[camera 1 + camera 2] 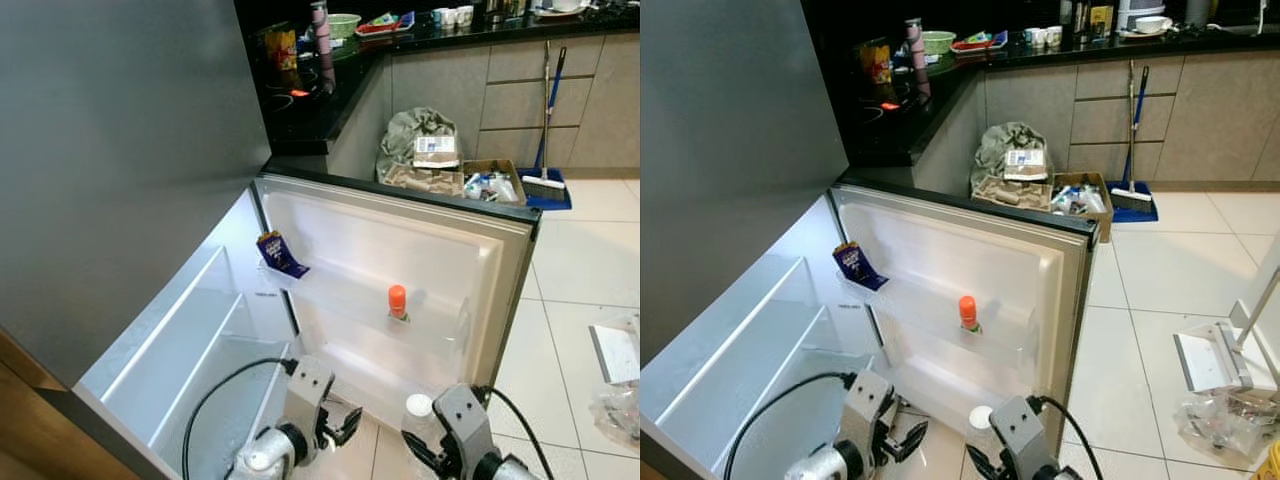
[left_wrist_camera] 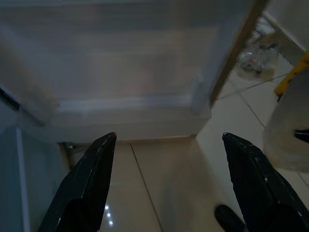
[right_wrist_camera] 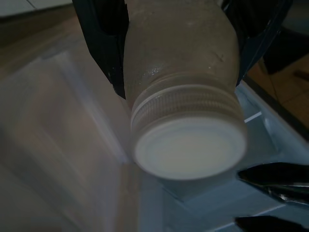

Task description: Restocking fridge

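The fridge door point(image 1: 400, 260) stands wide open before me, its white inner side facing me. On its middle shelf stand a small bottle with an orange cap point(image 1: 397, 300) and a purple snack packet point(image 1: 280, 252). Low at the right, my right gripper point(image 1: 422, 440) is shut on a cloudy bottle with a white cap point(image 3: 188, 140), held just in front of the door's lowest shelf point(image 2: 130, 111). My left gripper point(image 1: 340, 425) hangs open beside it above the floor tiles, with nothing between its fingers point(image 2: 91, 179).
White fridge shelves point(image 1: 190, 350) run along my left. Behind the door, cardboard boxes and a stuffed bag point(image 1: 430, 160) sit by the cabinets, with a broom and dustpan point(image 1: 545, 185). A black counter point(image 1: 310, 100) carries dishes. A plastic bag point(image 1: 620, 380) lies on the floor at right.
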`<state>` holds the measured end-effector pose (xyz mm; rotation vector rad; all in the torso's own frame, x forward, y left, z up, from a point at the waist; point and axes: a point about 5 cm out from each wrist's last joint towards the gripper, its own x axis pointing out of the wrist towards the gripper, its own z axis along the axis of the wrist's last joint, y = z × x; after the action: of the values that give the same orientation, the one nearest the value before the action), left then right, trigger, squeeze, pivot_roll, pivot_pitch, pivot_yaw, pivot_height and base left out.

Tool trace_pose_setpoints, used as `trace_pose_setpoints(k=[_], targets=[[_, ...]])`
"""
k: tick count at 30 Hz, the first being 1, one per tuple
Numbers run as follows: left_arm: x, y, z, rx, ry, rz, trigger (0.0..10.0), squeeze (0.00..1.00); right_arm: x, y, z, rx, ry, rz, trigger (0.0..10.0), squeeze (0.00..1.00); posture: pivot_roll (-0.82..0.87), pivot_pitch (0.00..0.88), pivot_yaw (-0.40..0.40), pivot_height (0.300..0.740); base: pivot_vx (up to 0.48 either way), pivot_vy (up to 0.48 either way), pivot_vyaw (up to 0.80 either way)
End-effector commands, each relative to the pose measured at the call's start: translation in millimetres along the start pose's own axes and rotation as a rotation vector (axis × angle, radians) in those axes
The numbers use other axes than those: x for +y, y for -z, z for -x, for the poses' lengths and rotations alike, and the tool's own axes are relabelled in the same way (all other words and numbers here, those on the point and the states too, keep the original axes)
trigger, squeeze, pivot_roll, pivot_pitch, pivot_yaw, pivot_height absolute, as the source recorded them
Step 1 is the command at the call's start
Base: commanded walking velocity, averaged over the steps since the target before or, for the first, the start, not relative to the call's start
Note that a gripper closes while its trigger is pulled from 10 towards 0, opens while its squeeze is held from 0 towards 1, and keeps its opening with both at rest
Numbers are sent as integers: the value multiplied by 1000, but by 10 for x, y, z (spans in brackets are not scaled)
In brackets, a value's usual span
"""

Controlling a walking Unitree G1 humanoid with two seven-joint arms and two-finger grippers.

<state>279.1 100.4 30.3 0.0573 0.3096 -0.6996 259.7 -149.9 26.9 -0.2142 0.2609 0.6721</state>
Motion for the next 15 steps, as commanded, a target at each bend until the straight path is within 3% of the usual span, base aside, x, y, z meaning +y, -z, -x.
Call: trace_pose_setpoints(k=[1, 2, 3, 11, 12, 14, 15], targets=[[33, 53, 71, 13, 15, -10, 10000, 553, 84, -78, -39, -44, -44, 8, 10000, 0, -146, 85, 93, 740, 0, 0, 0], [33, 53, 71, 13, 15, -10, 10000, 553, 84, -78, -39, -44, -44, 8, 10000, 0, -146, 85, 93, 740, 0, 0, 0], [23, 59, 88, 8, 44, 4, 10000, 1000, 95, -107, -40, -49, -63, 28, 10000, 0, -148, 86, 95, 740, 0, 0, 0], [-85, 30, 135, -17, 148, -1, 10000, 1000, 16, -156, -57, -62, 5, 7, 10000, 0, -146, 88, 95, 740, 0, 0, 0], [-133, 37, 143, -23, 181, -14, 10000, 1000, -22, -263, -65, -130, 19, -50, 10000, 0, -146, 87, 95, 740, 0, 0, 0], [-172, 38, 146, -28, 211, -19, 10000, 1000, -37, -312, -69, -158, 19, -72, 10000, 0, -147, 86, 96, 740, 0, 0, 0], [-234, 40, 151, -31, 265, -25, 10000, 208, -44, -359, -75, -179, 9, -91, 10000, 0, -148, 86, 94, 740, 0, 0, 0]])
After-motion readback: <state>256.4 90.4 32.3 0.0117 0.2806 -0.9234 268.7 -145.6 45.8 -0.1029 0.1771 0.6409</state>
